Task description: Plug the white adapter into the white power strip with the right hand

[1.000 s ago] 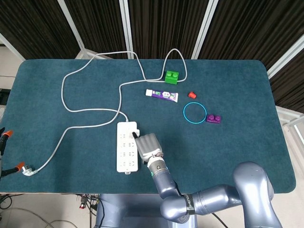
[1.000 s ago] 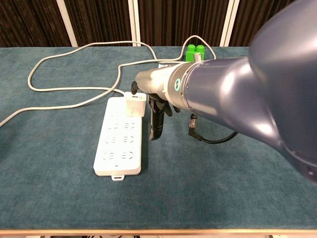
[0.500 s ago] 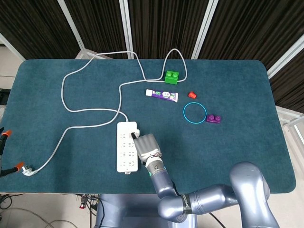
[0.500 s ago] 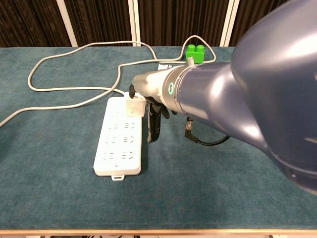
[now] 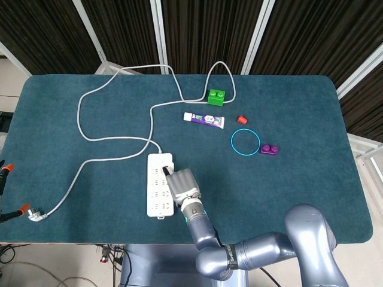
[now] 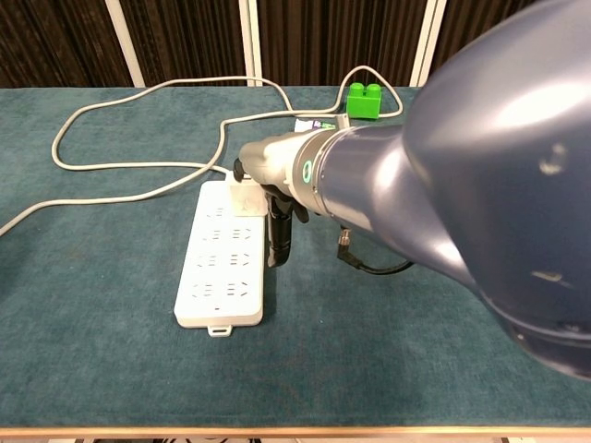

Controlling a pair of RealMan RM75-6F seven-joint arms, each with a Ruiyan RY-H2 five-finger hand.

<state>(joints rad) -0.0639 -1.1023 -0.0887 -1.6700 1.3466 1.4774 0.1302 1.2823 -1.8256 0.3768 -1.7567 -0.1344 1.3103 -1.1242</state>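
On the teal table, the white power strip lies lengthwise near the front edge, its grey cable leaving the far end and looping across the left and back of the cloth to a plug near the front left corner. The right hand rests at the strip's right side, toward its far end, with the fingers drawn together around the white adapter; the chest view shows the adapter as a small white block sitting on the far end of the strip, partly covered by the hand, and whether its pins are fully seated in the sockets cannot be told. In the chest view the right arm fills most of the right half of the picture, and dark fingers hang down just beside the strip's right edge. A short black cable hangs from the right arm just right of the hand. The left hand shows only at the left edge of the head view. Further back, well apart from the strip, lie a green block, a small tube, a red cap, a blue ring and a purple block touching the ring's right side.
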